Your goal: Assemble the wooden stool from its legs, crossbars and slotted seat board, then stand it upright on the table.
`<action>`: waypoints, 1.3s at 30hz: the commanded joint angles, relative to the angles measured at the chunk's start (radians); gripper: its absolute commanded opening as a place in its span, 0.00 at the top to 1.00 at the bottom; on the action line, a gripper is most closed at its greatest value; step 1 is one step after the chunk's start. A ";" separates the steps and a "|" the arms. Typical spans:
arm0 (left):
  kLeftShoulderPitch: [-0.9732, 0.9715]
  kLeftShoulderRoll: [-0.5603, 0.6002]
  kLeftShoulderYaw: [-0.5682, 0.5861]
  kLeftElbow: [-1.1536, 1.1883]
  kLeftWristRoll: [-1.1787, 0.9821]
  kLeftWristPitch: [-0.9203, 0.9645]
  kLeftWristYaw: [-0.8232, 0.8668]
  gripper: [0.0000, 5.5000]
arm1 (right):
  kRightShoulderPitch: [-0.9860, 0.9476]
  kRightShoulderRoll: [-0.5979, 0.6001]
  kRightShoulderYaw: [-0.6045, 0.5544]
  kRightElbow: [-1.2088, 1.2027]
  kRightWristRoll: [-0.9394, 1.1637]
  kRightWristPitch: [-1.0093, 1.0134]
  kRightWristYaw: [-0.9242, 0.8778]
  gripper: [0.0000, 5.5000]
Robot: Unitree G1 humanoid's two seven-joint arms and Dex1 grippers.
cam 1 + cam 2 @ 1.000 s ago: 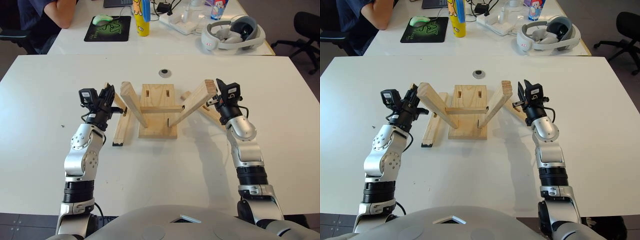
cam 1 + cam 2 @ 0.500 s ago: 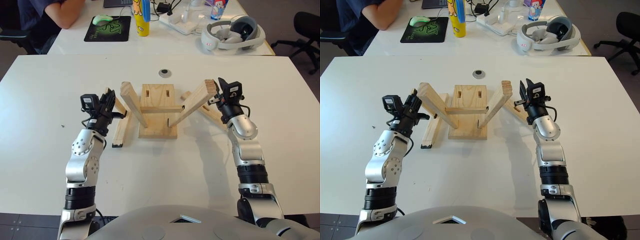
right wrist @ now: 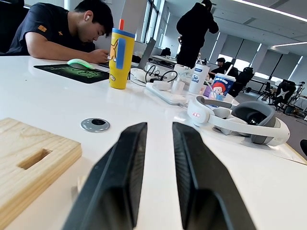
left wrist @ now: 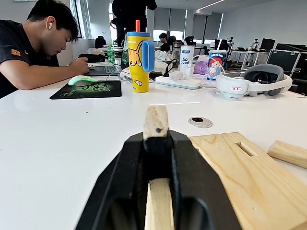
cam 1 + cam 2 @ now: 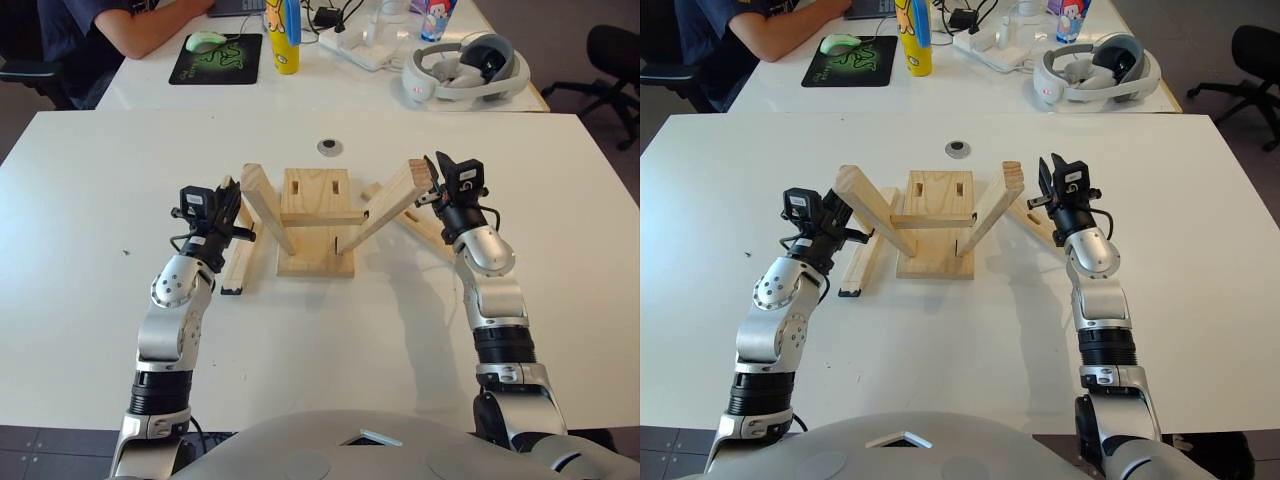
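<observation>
Left wrist view has the left fingers (image 4: 120, 182) clamped on a thin crossbar (image 4: 156, 120), whose long axis runs up and down, across the fingers. Seen from the head, that crossbar is held upright above the tabletop (image 5: 100, 200). It is just left of the seat board (image 5: 315, 260), which lies flat at the middle. A left leg (image 5: 262, 205) and a right leg (image 5: 395, 205) slant up and outward from the seat board, joined by another bar (image 5: 322, 217). A loose leg (image 5: 240, 255) lies beneath the left fingers. The right fingers (image 3: 120, 167) are apart, holding nothing, just right of the right leg's upper end. Each arm has a loose leg near it. Fitting the crossbar probably means pressing it down into the loose leg beneath it.
</observation>
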 commanded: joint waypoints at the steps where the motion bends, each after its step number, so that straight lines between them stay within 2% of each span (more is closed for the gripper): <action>1: 0.156 0.028 -0.035 0.222 0.048 0.073 -0.046 0.92 | -0.017 0.003 -0.005 0.006 -0.006 -0.009 -0.006 0.82; 4: 0.169 0.020 -0.024 0.197 0.042 0.036 -0.046 0.92 | -0.021 0.002 -0.007 0.010 -0.006 -0.009 -0.005 0.82; 8: 0.098 -0.018 0.046 0.047 -0.053 -0.026 -0.041 0.92 | -0.023 0.001 -0.008 0.014 -0.005 -0.012 -0.002 0.82; 14: -0.021 0.002 0.077 -0.080 -0.060 0.028 -0.005 0.92 | -0.031 0.003 -0.009 0.022 -0.006 -0.018 -0.004 0.82; 15: -0.028 0.004 0.077 -0.089 -0.056 0.036 -0.003 0.86 | -0.030 0.004 -0.009 0.022 -0.006 -0.019 -0.004 0.82; 18: -0.031 0.005 0.079 -0.107 -0.050 0.058 0.006 0.79 | -0.025 0.004 -0.007 0.020 -0.007 -0.020 -0.004 0.82; 24: -0.045 0.014 0.110 -0.117 -0.041 0.070 0.015 0.79 | -0.022 0.004 -0.006 0.017 -0.011 -0.019 -0.003 0.82; 30: -0.228 0.039 0.157 -0.173 -0.077 0.115 0.035 0.79 | -0.026 0.009 -0.003 0.022 -0.016 -0.023 -0.006 0.82; 38: -0.497 0.084 0.190 0.009 -0.081 0.134 0.018 1.00 | -0.053 0.007 -0.002 0.046 -0.017 -0.033 -0.001 0.82; 39: -0.509 0.088 0.194 0.031 -0.078 0.128 0.017 1.00 | -0.055 0.006 -0.002 0.047 -0.016 -0.034 0.000 0.82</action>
